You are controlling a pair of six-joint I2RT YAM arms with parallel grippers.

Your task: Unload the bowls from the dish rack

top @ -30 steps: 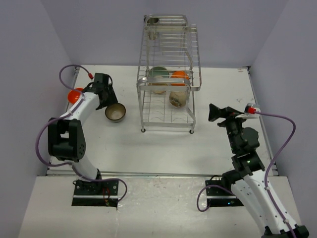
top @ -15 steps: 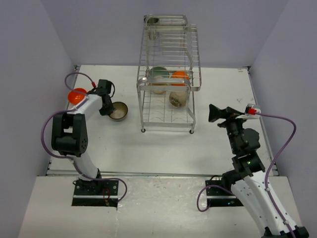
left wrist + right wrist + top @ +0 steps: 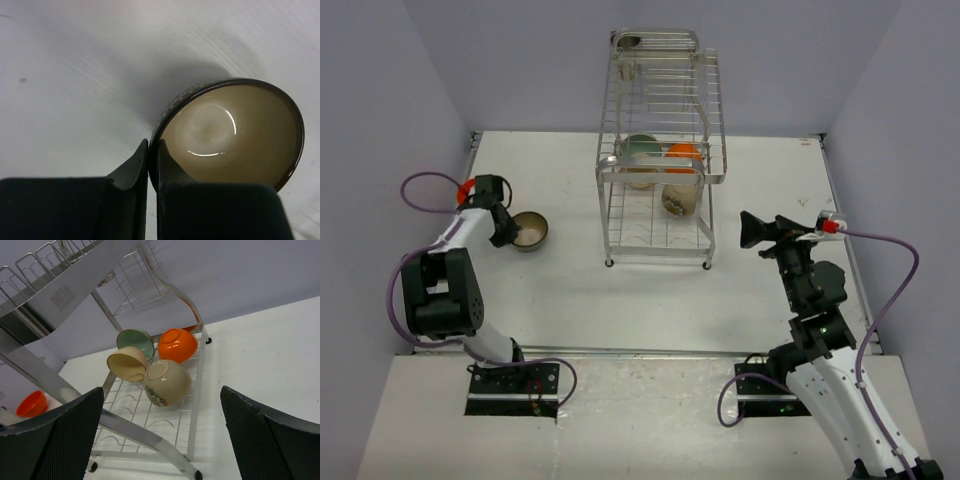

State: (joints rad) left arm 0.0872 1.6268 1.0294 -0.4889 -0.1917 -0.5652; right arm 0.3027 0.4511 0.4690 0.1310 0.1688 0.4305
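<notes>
By my count the job is about a third done: two bowls are out of the rack [image 3: 655, 181] and four are left in it. Nearest, the left claw [image 3: 152, 146] is clamped on the rim of the brown bowl [image 3: 230, 130], one finger inside the wall and one outside. The bowl sits mouth-up over the table [image 3: 620, 300], left of the rack and well apart from it. I cannot tell whether its base rests on the surface or hangs just above. If it is down, letting go would finish this bowl. Past it, at the table's far-left edge, a loose orange bowl [image 3: 32, 404] lies already unloaded. On the other side the right claw [image 3: 752, 229] is spread wide and holds nothing. It hangs off the rack's right flank, apart from the wires and pointed toward the lower shelf. From its wrist view the closest bowl there is the tan bowl [image 3: 166, 381], tipped on its side with the cream bowl [image 3: 127, 364] leaning against it. Behind those stand the mint bowl [image 3: 136, 342] and the racked orange bowl [image 3: 178, 345], on edge side by side at the back. The tan bowl looks the easiest next pick for the right claw, and no wire side frame stands between them.
</notes>
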